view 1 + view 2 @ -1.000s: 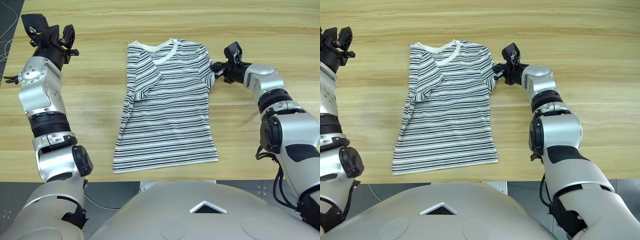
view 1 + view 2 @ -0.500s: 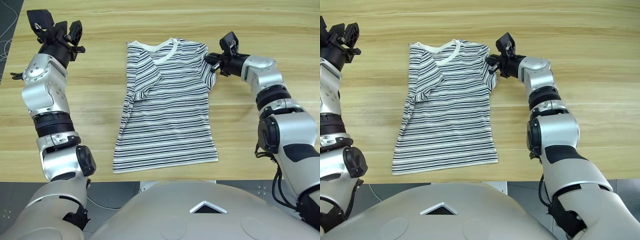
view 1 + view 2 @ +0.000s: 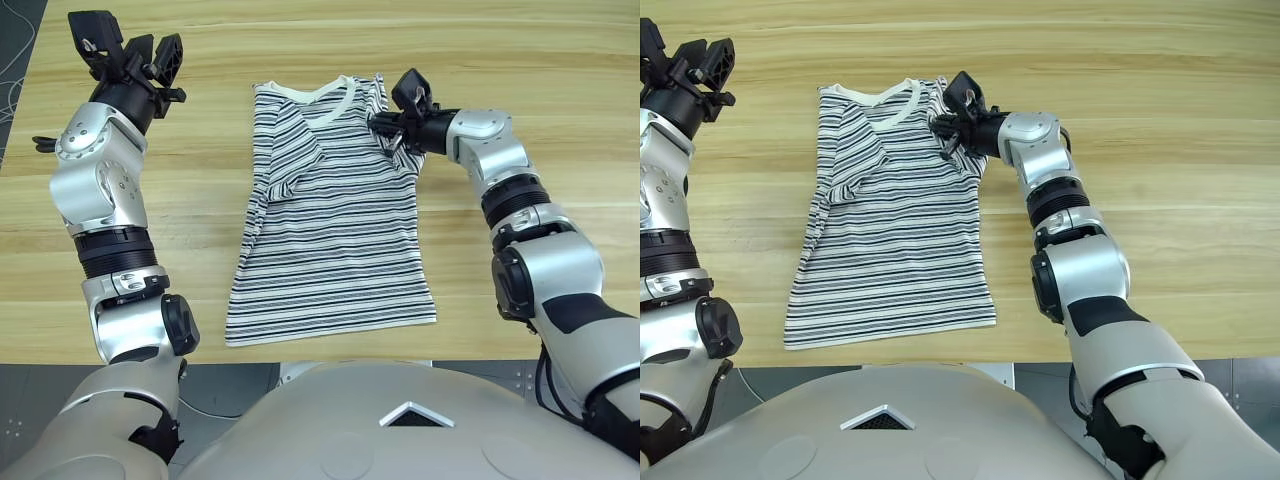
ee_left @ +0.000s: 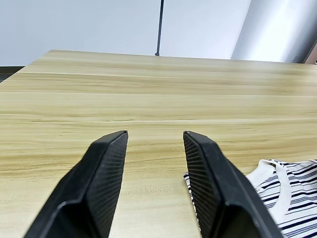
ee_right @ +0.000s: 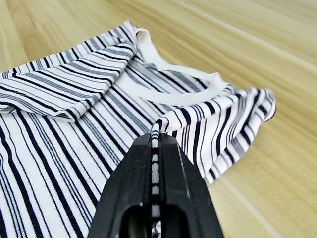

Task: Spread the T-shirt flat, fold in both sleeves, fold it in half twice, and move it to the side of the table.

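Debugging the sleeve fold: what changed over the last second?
The right gripper, shut on the right-hand sleeve, moved inward over the T-shirt toward the collar, pulling the sleeve across. The left gripper, open, drifted slightly inward above the table. The folded left-hand sleeve and the hem stayed put.

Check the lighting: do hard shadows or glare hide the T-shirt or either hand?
Left eye view: even light, the T-shirt throws only a faint soft shadow on the table, no glare. Right wrist view: the right hand, shut on the T-shirt, reads dark, the stripes not washed out. Left wrist view: the open left hand is dark against the pale table, its ribbing visible.
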### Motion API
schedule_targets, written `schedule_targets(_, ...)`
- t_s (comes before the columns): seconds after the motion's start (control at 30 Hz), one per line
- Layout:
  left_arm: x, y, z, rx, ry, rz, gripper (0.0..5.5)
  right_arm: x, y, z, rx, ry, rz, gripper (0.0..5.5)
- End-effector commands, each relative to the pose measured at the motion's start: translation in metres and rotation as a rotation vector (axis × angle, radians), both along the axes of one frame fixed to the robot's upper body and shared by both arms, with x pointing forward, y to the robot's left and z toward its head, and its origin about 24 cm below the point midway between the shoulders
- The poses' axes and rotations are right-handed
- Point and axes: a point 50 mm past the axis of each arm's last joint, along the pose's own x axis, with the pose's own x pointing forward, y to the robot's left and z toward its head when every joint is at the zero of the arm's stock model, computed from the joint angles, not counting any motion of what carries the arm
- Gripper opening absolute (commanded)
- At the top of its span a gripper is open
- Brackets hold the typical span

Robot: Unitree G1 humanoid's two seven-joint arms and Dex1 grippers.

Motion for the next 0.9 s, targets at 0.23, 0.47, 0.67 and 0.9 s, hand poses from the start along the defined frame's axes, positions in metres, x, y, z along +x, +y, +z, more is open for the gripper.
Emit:
schedule_targets(0.23,0.0,0.0,-0.004,0.004,0.023,-0.002,2.11,-0.011,0.013,-0.025,-0.033,0.09,-0.026,0.91)
schedule_targets(0.47,0.0,0.001,-0.005,0.003,0.028,0.003,2.11,-0.017,0.027,-0.012,0.021,0.02,0.164,1.38)
schedule_targets(0.67,0.002,0.0,-0.005,0.001,0.03,0.001,2.11,-0.027,0.039,0.016,0.188,-0.02,0.293,1.38)
schedule_targets(0.9,0.004,-0.001,-0.005,0.001,0.03,-0.008,2.11,-0.004,0.009,0.038,0.214,-0.086,0.099,1.38)
